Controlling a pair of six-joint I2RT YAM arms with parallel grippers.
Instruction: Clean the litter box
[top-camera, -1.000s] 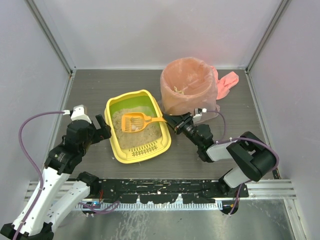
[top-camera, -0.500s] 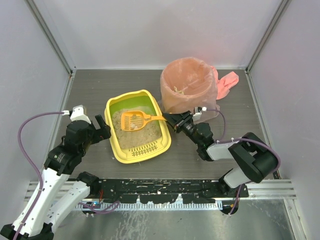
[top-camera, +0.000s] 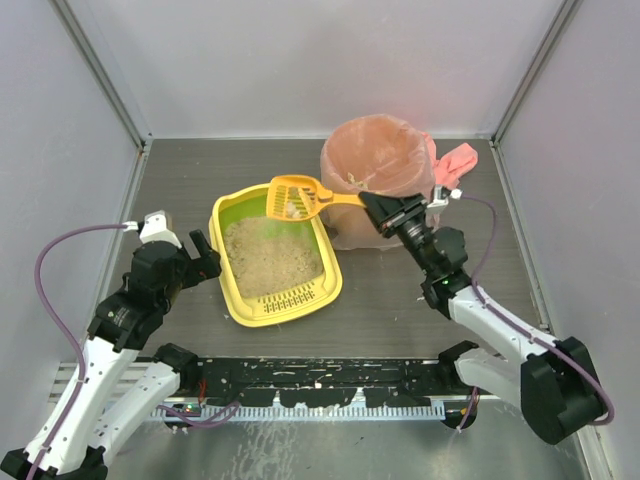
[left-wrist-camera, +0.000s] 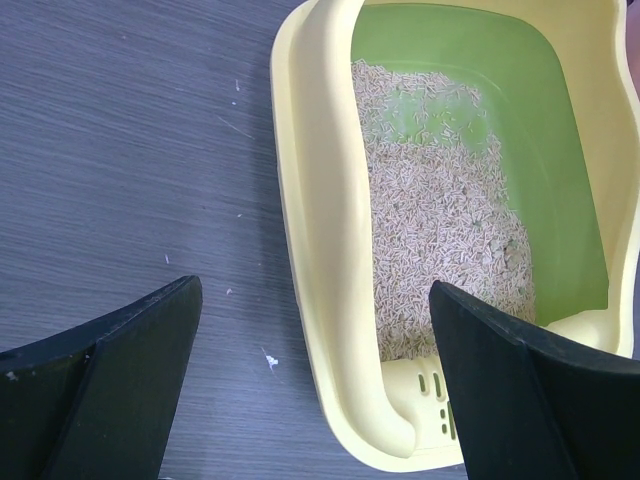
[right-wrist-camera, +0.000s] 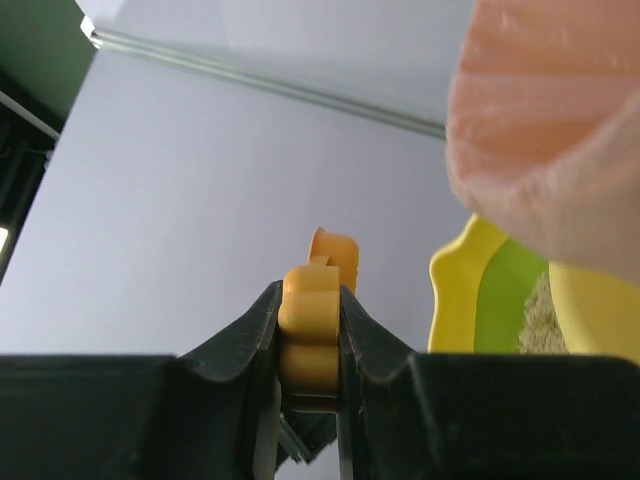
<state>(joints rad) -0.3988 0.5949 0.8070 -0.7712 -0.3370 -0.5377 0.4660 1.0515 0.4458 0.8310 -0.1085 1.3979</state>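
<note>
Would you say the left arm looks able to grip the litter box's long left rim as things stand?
Probably yes: the left hand is open beside the litter box with nothing between them; the scoop is up in the right hand, out of the way.

Litter box (top-camera: 226, 278): yellow outside, green inner wall, slotted ledge. Litter (top-camera: 268, 262) beige, grainy. Scoop (top-camera: 291, 197) orange w/ slots. Bin bag (top-camera: 342, 185) pink. Table (top-camera: 180, 180) dark grey, wood-grain streaks.

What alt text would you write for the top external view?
The right gripper holds an orange scoop over the far end of the yellow litter box, beside a pink-bagged bin. The open left gripper is left of the box.
</note>
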